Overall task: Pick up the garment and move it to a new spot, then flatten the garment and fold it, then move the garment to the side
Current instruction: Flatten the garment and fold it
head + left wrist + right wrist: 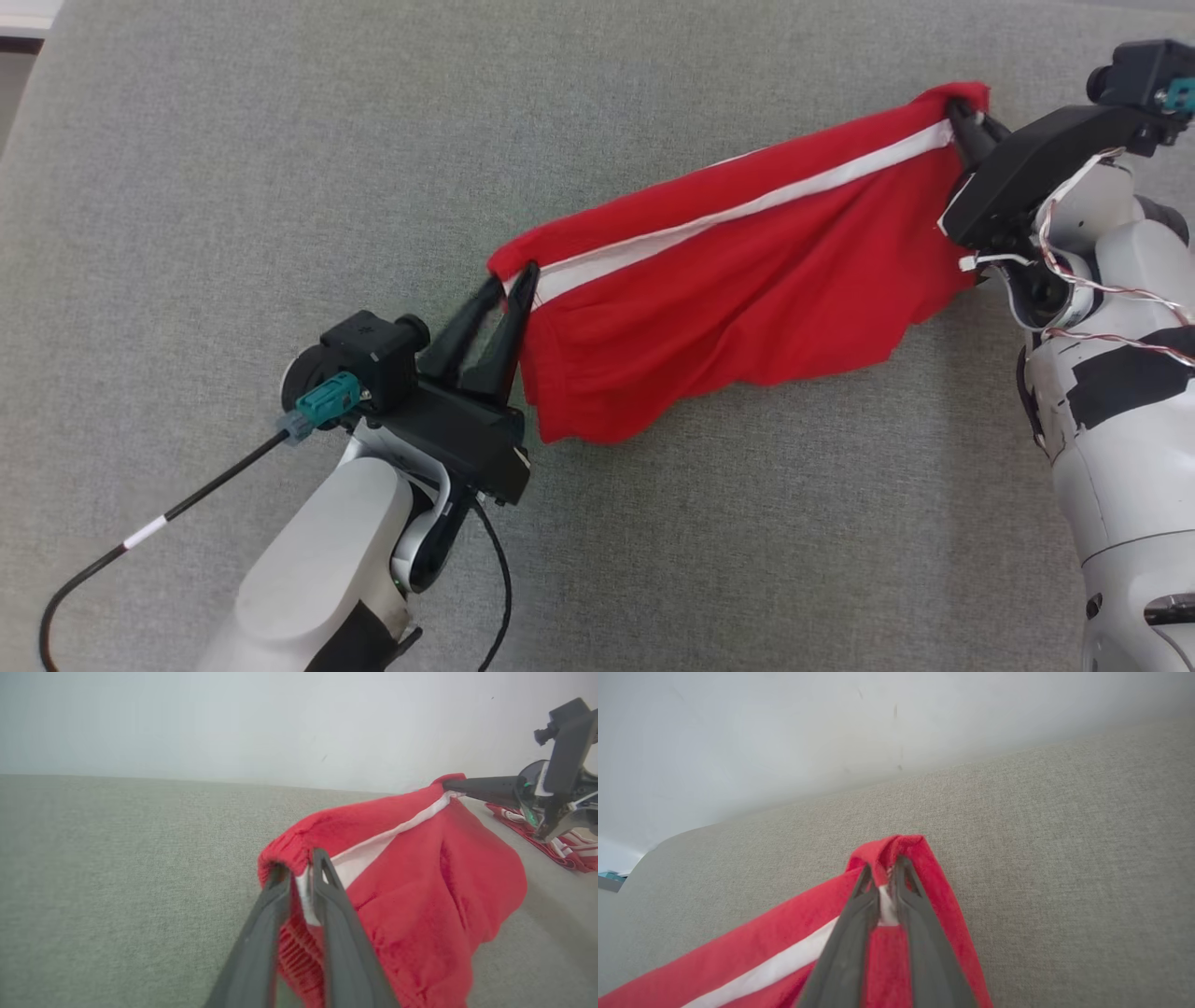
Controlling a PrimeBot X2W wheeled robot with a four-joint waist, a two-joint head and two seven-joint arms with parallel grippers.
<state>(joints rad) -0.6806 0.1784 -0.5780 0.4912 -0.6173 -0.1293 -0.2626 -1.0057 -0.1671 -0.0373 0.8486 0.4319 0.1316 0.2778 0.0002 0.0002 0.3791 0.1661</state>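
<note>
Between the tools: red garment (pixel 747 308), held stretched.
Each top corner is clenched, one by the left tool (pixel 515 277), one by the right tool (pixel 957 110); cloth hangs beneath, over the grey surface (pixel 280 140).

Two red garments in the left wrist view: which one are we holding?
The plain red garment with the white band, stretched between the left gripper and right gripper. The striped garment lies on the grey surface beyond.

Bright, even light; soft shadows
</note>
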